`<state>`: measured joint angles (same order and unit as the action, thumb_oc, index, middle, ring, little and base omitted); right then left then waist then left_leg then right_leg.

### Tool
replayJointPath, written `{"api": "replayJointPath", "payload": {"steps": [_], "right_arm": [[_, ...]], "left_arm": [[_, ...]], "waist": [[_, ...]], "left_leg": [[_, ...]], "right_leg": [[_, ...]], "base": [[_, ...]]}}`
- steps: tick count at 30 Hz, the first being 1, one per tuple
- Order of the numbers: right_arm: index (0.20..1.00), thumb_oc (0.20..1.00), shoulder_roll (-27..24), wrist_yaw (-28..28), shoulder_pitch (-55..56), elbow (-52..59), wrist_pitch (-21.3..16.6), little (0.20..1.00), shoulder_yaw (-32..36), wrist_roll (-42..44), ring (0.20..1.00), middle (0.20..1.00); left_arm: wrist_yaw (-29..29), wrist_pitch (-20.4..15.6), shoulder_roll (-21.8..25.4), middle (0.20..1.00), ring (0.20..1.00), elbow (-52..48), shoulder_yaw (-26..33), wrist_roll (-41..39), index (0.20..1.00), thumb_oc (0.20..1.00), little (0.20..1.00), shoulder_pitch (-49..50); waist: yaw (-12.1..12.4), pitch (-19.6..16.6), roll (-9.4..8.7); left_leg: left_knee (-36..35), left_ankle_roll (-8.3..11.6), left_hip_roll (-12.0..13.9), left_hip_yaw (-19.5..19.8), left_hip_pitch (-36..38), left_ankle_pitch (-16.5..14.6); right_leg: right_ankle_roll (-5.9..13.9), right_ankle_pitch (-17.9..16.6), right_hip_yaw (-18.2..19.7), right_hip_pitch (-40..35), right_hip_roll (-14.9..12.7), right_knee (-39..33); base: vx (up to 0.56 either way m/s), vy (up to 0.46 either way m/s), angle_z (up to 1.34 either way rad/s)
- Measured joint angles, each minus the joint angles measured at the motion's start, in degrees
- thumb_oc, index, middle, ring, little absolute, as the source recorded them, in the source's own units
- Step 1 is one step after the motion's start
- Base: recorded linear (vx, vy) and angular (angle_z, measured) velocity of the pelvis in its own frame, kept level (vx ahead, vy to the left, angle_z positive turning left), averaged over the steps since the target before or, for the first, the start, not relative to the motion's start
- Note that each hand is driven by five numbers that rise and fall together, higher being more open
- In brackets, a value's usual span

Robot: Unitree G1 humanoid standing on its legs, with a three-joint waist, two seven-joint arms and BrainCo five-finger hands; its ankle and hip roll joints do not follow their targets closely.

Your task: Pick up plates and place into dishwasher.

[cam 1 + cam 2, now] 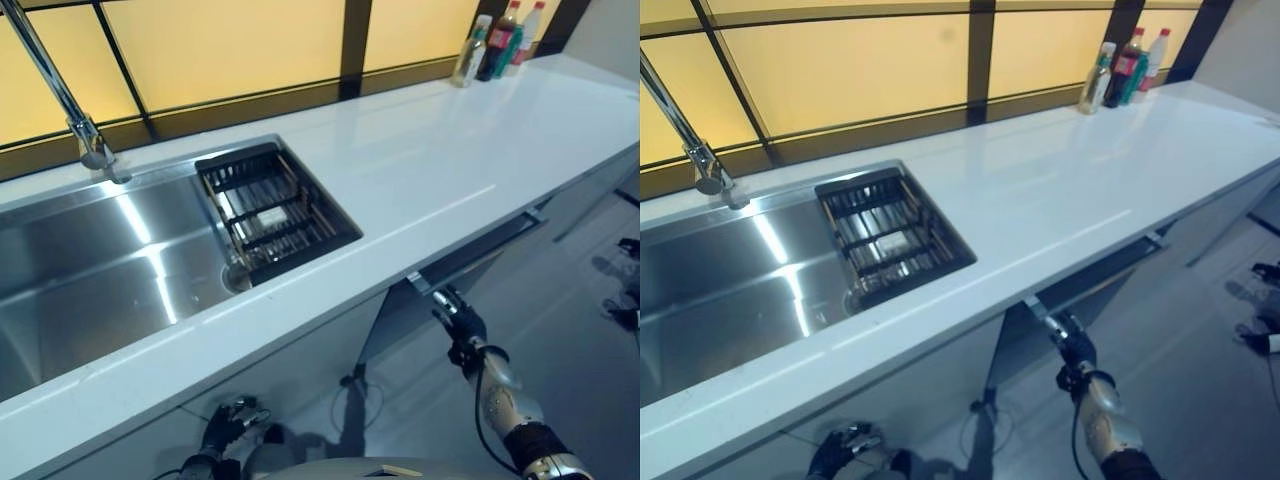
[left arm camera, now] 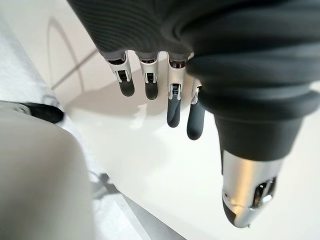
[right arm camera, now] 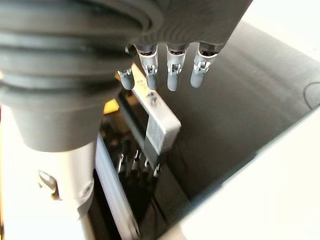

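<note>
dishwasher door [image 1: 400, 320] dark, ajar (silver handle [image 3: 155, 117]), right hand [image 1: 458, 318] touching.

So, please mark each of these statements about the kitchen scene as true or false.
1. A dark rack sits in the sink. True.
2. Plates are stacked on the counter. False: no plates lie on it.
3. Bottles stand at the counter's far end. True.
4. The right robot hand is at the dishwasher door's handle. True.
5. The left robot hand holds a plate. False: it holds nothing.
</note>
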<state>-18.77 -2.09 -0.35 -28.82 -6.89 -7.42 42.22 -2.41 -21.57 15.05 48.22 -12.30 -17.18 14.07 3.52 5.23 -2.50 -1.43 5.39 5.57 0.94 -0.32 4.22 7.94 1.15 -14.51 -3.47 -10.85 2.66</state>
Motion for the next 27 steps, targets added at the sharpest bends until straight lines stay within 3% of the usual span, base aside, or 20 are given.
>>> {"api": "replayJointPath", "payload": {"steps": [7, 27], "right_arm": [[1.000, 1.000, 2.09, 1.27, 4.55, -0.69, -3.23, 1.000, -0.21, -2.45, 1.000, 1.000], [1.000, 1.000, 4.76, -1.75, 7.38, -8.87, -4.02, 1.000, -4.55, -3.29, 1.000, 1.000]], "left_arm": [[0.89, -0.03, -1.06, 1.000, 1.000, 0.29, -0.01, -1.86, 1.000, 1.000, 1.000, -0.01], [1.26, -0.61, -2.57, 1.000, 1.000, 0.49, -1.36, -2.33, 1.000, 1.000, 1.000, -0.04]], "waist": [[-1.41, -0.56, 1.45], [-1.19, -0.70, 2.67]], "left_leg": [[-1.40, 0.10, 1.21, -2.44, -0.33, 1.05], [-3.39, 0.85, 1.06, -2.33, 1.82, 1.72]], "right_leg": [[-0.49, -1.10, 1.44, 1.70, 1.14, -1.26], [-0.02, -3.96, 0.70, -2.46, 1.73, -7.13]], "base": [[-0.07, -0.001, -0.11], [0.00, 0.001, 0.00]]}}
